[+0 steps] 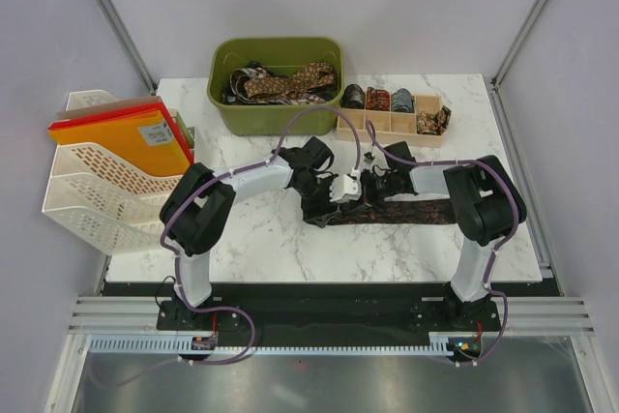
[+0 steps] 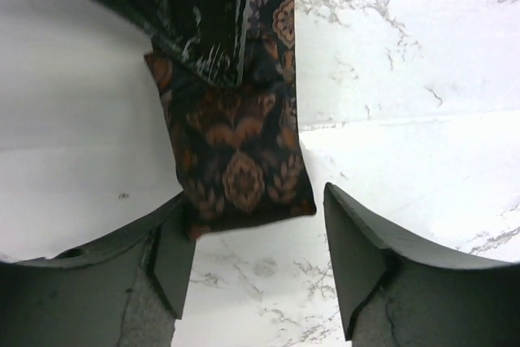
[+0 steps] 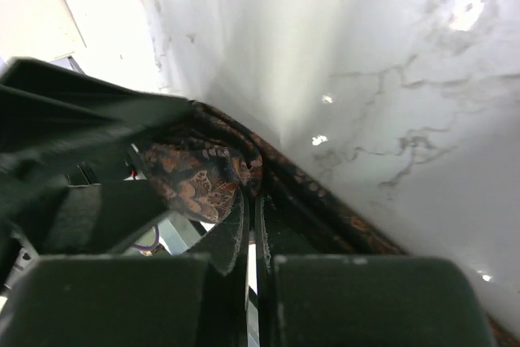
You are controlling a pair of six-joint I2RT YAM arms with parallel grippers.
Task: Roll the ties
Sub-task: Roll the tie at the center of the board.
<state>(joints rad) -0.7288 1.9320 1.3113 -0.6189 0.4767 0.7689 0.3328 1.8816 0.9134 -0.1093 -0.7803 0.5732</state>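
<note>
Dark brown tie (image 1: 406, 212) lies before the wooden divider tray (image 1: 382, 136); right gripper (image 3: 252, 210), pinched shut on it, should hold it taut while the wide-open left gripper (image 2: 253, 205), straddling its folded end, rolls snugly.

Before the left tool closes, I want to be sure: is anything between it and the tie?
Nothing visible stands between them. The folded end of the tie lies flat on the marble table and reaches into the gap of the open left tool. The right tool is shut on the same tie.
</note>
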